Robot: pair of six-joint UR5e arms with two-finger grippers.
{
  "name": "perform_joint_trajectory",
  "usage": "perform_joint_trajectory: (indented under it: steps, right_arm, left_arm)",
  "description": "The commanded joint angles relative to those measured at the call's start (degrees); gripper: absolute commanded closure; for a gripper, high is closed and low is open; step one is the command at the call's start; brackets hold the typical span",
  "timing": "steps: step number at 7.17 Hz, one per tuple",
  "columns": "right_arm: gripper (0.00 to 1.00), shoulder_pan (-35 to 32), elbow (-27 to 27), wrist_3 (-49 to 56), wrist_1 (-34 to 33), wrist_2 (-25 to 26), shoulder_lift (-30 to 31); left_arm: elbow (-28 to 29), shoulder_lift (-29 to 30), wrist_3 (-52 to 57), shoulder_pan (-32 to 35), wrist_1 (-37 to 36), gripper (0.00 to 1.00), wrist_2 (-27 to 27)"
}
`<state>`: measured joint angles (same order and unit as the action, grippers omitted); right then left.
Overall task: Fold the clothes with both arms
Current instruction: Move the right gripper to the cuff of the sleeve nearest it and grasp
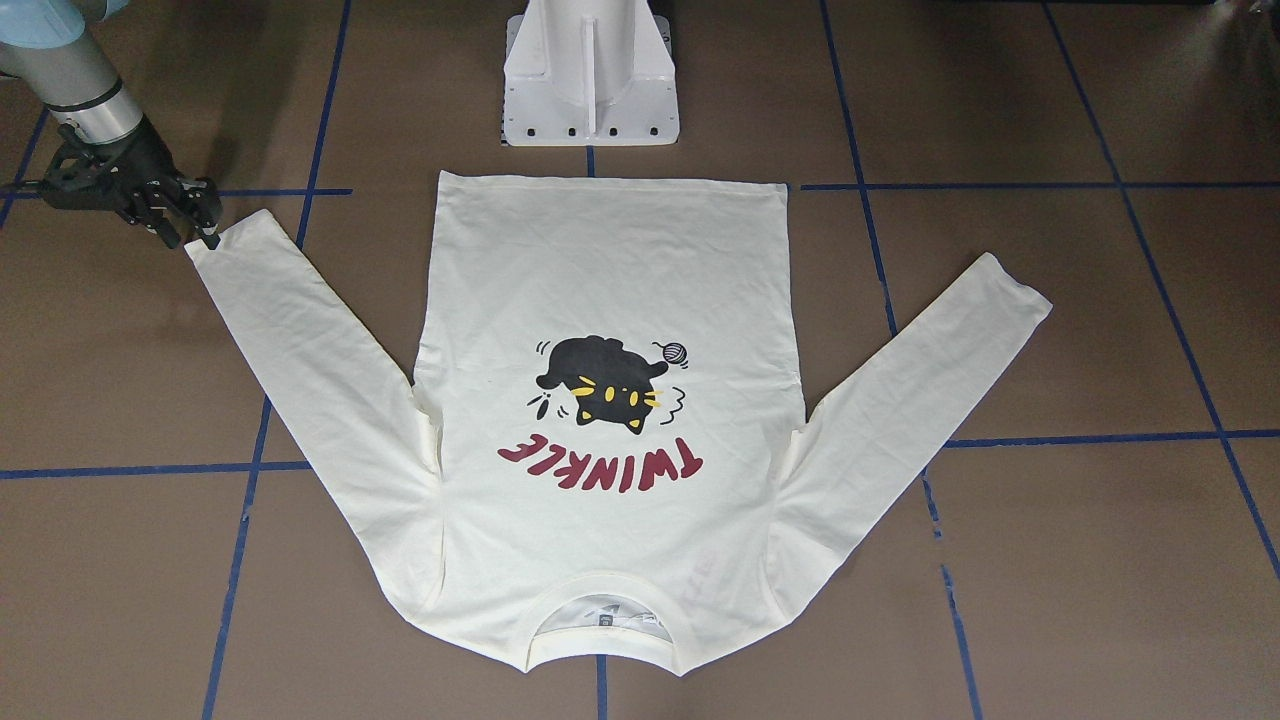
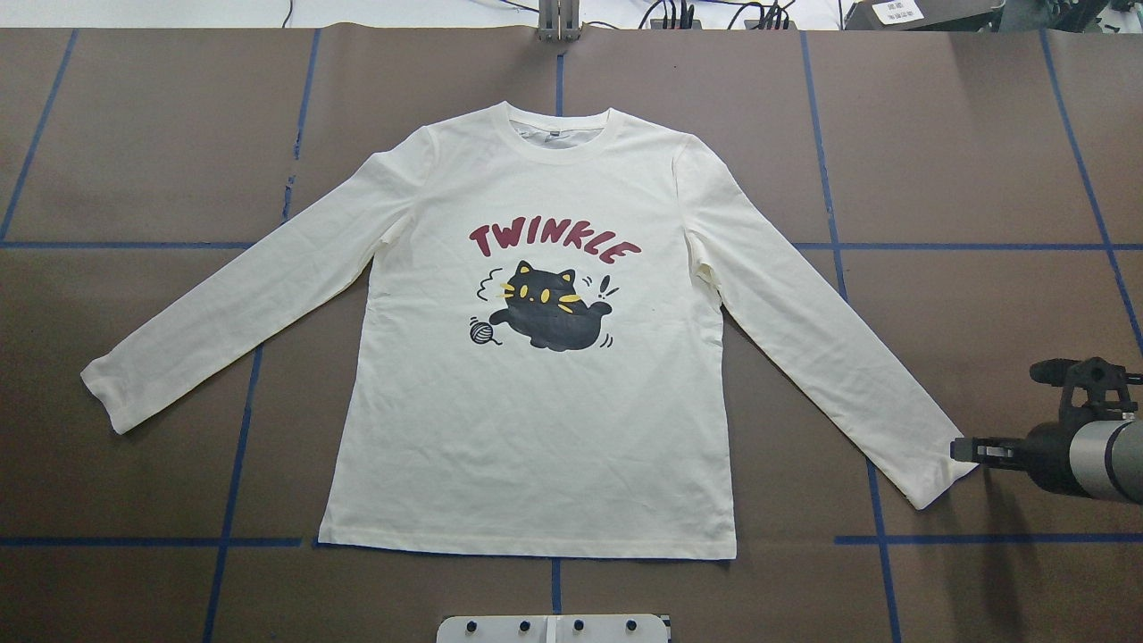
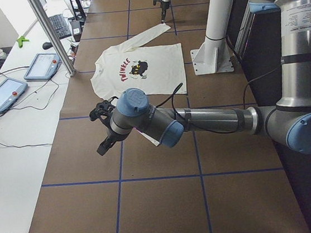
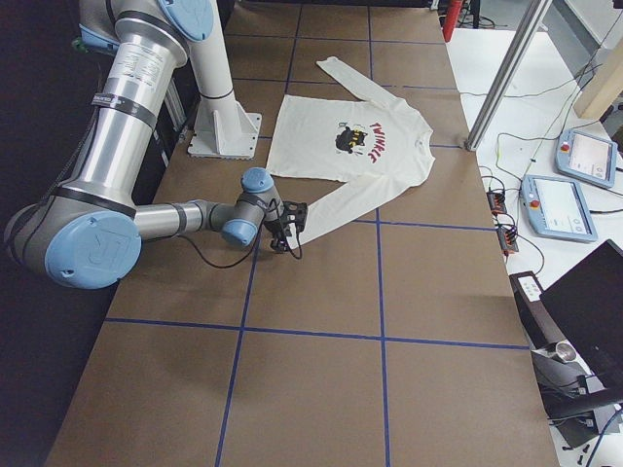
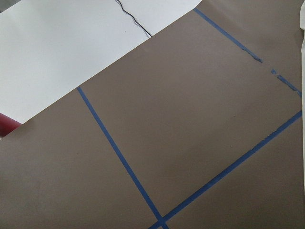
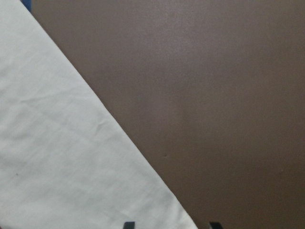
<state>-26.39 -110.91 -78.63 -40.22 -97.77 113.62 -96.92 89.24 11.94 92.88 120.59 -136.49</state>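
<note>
At the right cuff (image 2: 938, 478) of the shirt (image 2: 536, 429), the right arm (image 2: 1085, 460) has its jaws parted astride the edge; a shallow bite may slip. Left arm (image 3: 212, 122) jaws: cannot tell.

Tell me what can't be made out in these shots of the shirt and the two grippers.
- Right gripper: contact with the sleeve unclear; its wrist view's bottom edge cuts off the fingertips.
- Neck label: print too small in every view.
</note>
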Motion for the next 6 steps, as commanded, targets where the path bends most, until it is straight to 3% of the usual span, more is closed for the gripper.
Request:
perform_joint_trajectory:
  steps: [1,3,5,6]
  right_arm:
    - [0.41,0.8,0.7,-0.5,0.0,1.3,-0.2]
    - [0.43,1.0,1.0,-0.9,0.0,1.4,-0.4]
    - [0.76,1.4,1.1,-3.2,0.1,2.1,-0.6]
    - [1.0,1.4,1.1,-3.2,0.1,2.1,-0.6]
  left_arm:
    - [0.0,0.0,0.1,0.0,0.0,0.0,0.0]
    - [0.0,0.0,0.1,0.0,0.0,0.0,0.0]
    - [0.0,-0.1,0.1,0.0,0.7,0.0,0.0]
    - [0.0,-0.1,0.1,0.0,0.8,0.0,0.0]
